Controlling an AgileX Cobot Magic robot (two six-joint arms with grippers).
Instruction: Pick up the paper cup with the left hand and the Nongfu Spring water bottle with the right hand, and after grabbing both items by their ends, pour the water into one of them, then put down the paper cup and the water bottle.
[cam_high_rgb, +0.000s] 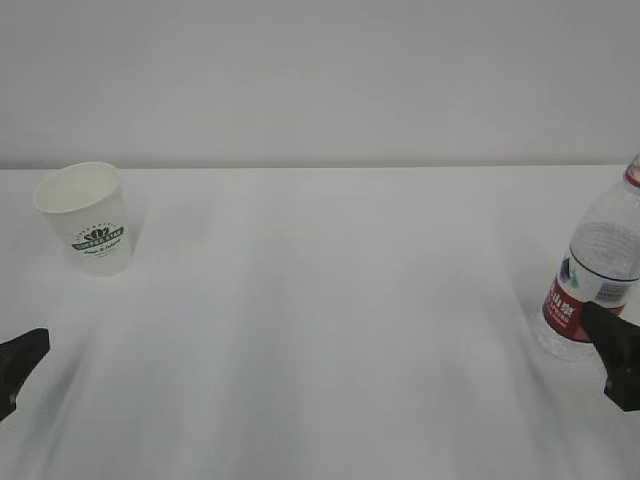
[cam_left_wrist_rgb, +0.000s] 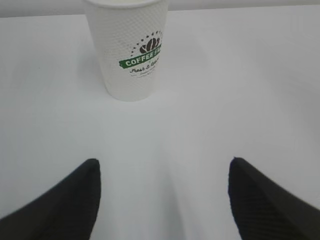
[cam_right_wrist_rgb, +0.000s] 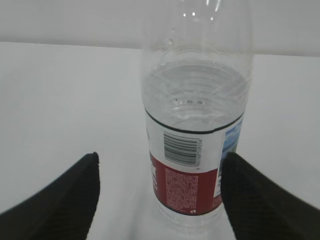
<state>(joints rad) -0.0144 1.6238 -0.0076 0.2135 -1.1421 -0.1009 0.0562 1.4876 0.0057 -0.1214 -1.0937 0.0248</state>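
On the white tabletop (cam_high_rgb: 320, 320), both hands are lining up with spread, empty fingers.
Cup (cam_high_rgb: 88, 218) is standing far left, bottle (cam_high_rgb: 592, 285) far right, each facing its own hand: left hand (cam_left_wrist_rgb: 162, 192), right hand (cam_right_wrist_rgb: 160, 192).

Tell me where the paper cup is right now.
The paper cup stands upright at the far left of the white table in the exterior view, far from the water bottle; the open left gripper faces it without touching.
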